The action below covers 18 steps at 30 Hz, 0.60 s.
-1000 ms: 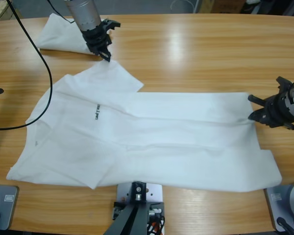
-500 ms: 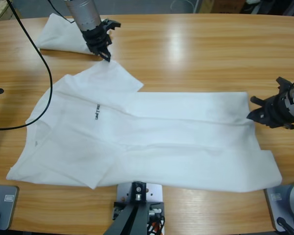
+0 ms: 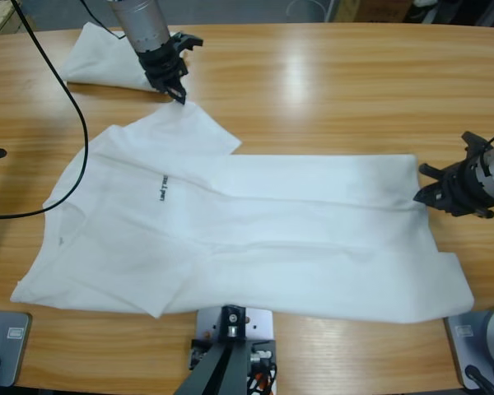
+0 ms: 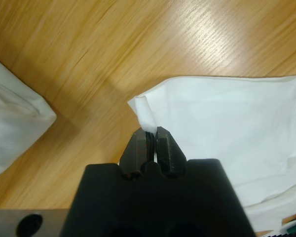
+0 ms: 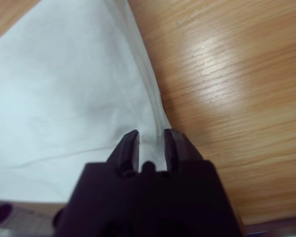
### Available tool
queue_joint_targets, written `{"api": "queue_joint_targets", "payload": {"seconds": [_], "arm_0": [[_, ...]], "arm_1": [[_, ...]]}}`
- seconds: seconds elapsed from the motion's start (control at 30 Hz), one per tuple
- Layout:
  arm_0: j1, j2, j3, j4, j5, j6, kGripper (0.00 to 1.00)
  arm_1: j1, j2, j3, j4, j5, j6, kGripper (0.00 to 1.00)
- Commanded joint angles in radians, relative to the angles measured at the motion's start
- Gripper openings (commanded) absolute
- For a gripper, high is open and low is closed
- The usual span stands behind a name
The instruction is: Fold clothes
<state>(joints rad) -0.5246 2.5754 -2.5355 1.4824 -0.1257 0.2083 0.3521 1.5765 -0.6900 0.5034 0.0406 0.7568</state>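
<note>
A white T-shirt point(image 3: 255, 230) lies spread flat across the table, neck to the left and hem to the right, with a small dark chest print point(image 3: 162, 188). My left gripper point(image 3: 179, 95) comes down from the top left and is shut on the corner of the far sleeve point(image 4: 227, 113); the left wrist view shows the gripper point(image 4: 150, 136) with that cloth tip pinched in it. My right gripper point(image 3: 420, 195) sits at the far corner of the hem. In the right wrist view the gripper point(image 5: 151, 143) is narrowly open, with the shirt's edge point(image 5: 64, 89) lying between the jaws.
A second white shirt point(image 3: 99, 58), folded, lies at the back left just behind the left gripper, and appears as a folded shirt point(image 4: 10, 128) in the left wrist view. A black cable point(image 3: 74, 107) loops over the left side. Bare wood point(image 3: 329, 90) stretches behind the spread shirt.
My right gripper has closed slightly at the hem corner. The left gripper and the shirt have not moved.
</note>
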Motion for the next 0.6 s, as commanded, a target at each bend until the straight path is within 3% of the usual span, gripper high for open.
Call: {"api": "queue_joint_targets", "payload": {"seconds": [0.03, 0.07, 0.47, 0.6], "arm_0": [[-0.012, 0.055, 0.007, 0.016, -0.014, 0.013, 0.0], [-0.012, 0.056, 0.007, 0.017, -0.015, 0.013, 0.0], [-0.014, 0.038, 0.009, 0.019, -0.014, 0.013, 0.0], [0.002, -0.028, 0.01, 0.029, -0.002, 0.013, 0.0]], "arm_1": [[0.01, 0.03, -0.002, 0.001, 0.013, -0.021, 0.052], [0.01, 0.03, -0.002, -0.001, 0.013, -0.025, 0.002], [0.01, -0.006, 0.0, -0.011, 0.026, -0.05, 0.0], [0.01, -0.077, -0.03, -0.021, 0.154, -0.108, 0.0]]}}
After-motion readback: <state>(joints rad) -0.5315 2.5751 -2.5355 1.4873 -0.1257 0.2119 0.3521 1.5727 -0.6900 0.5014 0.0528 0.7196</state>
